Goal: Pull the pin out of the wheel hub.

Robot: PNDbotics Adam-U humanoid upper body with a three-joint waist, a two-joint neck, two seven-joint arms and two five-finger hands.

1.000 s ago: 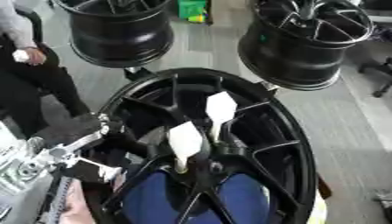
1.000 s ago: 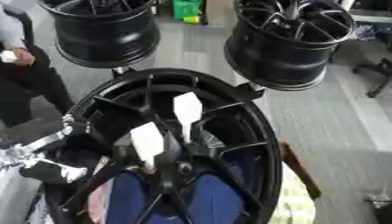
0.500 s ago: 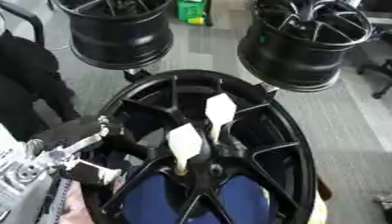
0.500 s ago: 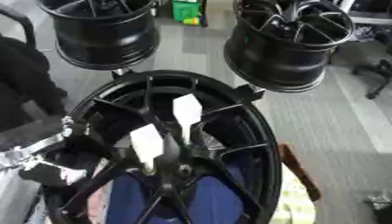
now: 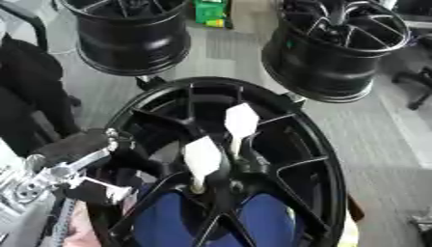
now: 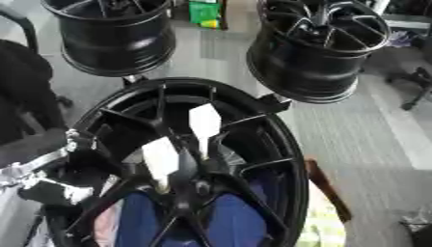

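A large black wheel hub (image 5: 327, 164) lies tilted in front of me and fills the middle of both views. Two pins with flat white heads stand in it near the centre: one farther back (image 5: 240, 120), one closer and to the left (image 5: 202, 158). My left hand (image 5: 80, 147), black with silver links, sits at the wheel's left rim, to the left of the closer pin and apart from it. Its grip is hidden against the dark spokes. My right hand shows in neither view.
Two more black wheels stand behind, at the back left (image 5: 127, 38) and the back right (image 5: 337, 53). A green box (image 5: 211, 12) lies between them on the grey floor. Blue fabric (image 5: 168, 222) shows through the spokes. A chair base (image 6: 415, 79) is at the right edge.
The whole picture has shifted a little. The left hand stays at the wheel's left rim and both pins stand as before.
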